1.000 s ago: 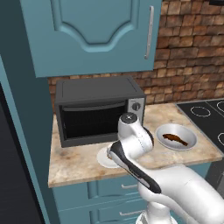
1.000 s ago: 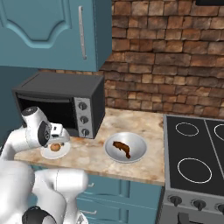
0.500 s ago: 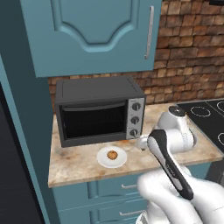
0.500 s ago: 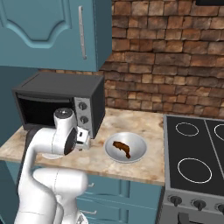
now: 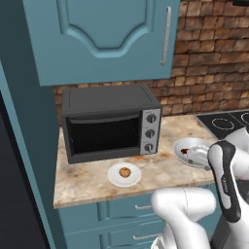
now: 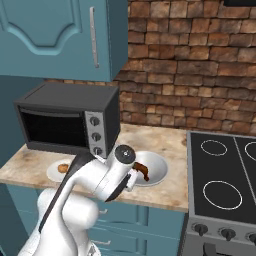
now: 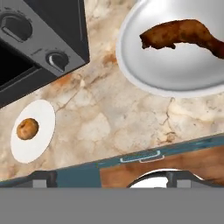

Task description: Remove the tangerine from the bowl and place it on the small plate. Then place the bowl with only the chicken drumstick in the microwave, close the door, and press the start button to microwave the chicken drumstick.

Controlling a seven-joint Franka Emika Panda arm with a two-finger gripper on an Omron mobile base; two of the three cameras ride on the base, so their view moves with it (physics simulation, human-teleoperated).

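The tangerine (image 5: 125, 172) (image 7: 27, 129) lies on the small plate (image 5: 115, 178) (image 7: 40, 144), in front of the toaster oven. To its right stands the bowl (image 5: 184, 144) (image 6: 156, 166) (image 7: 153, 74) with just the chicken drumstick (image 6: 142, 170) (image 7: 179, 33) in it. My gripper (image 5: 197, 156) (image 7: 111, 178) hovers over the counter's front edge at the bowl's near side, open, its tips wide apart with nothing between them. The microwave and its door are out of view.
A dark grey toaster oven (image 5: 109, 124) (image 6: 67, 122) with three knobs stands at the back left of the counter. A black stove (image 6: 222, 170) adjoins the counter on the right. Blue wall cabinets (image 5: 102, 39) hang overhead, and drawers (image 7: 131, 159) run below the counter edge.
My arm has swung right, from over the small plate to the bowl's near side. The tangerine stays on the plate. The gripper has remained open.
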